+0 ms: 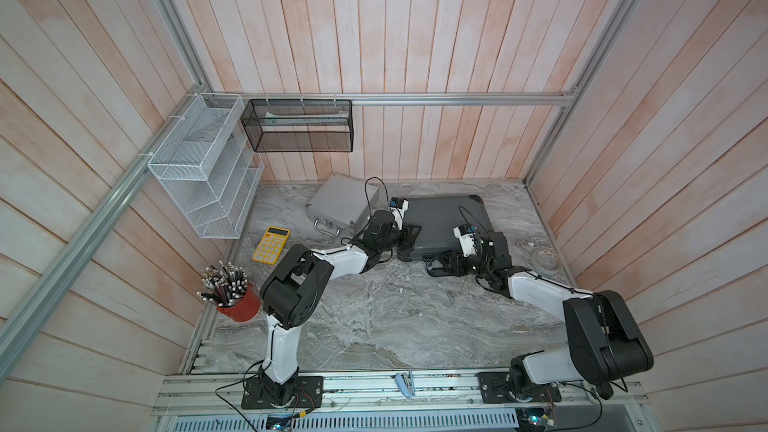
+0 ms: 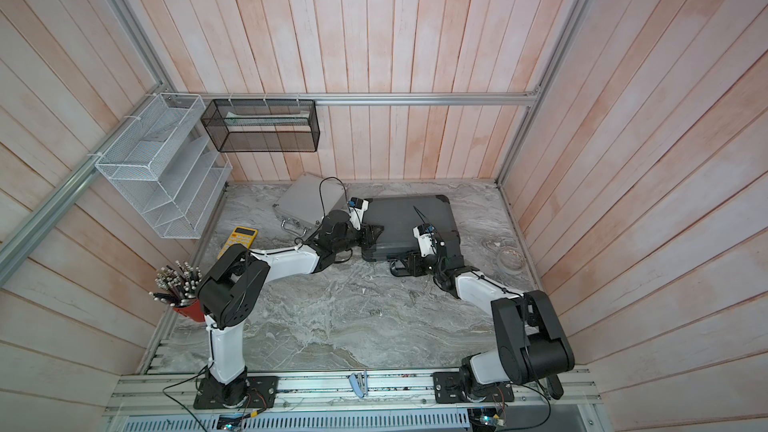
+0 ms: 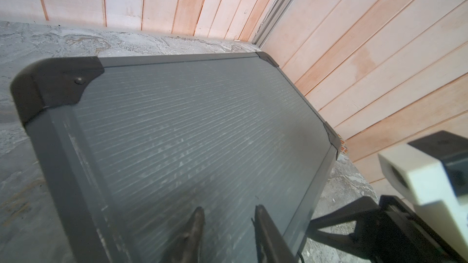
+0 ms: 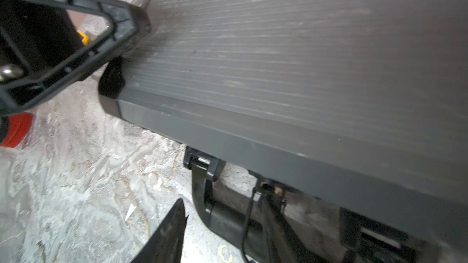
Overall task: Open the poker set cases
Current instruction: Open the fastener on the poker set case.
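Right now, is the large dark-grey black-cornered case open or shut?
Shut. The dark-grey case lies flat and closed up in both top views, with no lining or chips showing. Whether it is still latched: cannot tell.

— What are the walls like?
— Pale pinkish wooden planks (image 1: 415,35) on three sides, framed by aluminium rails (image 1: 457,98).
— And the surface below?
— A grey marble-patterned tabletop (image 1: 395,317).
— Any fittings?
— A white wire-mesh rack (image 1: 199,184) hangs on the side rail. A black mesh basket (image 1: 299,126) hangs on the back rail just beside it. The light is even, the shadows soft.
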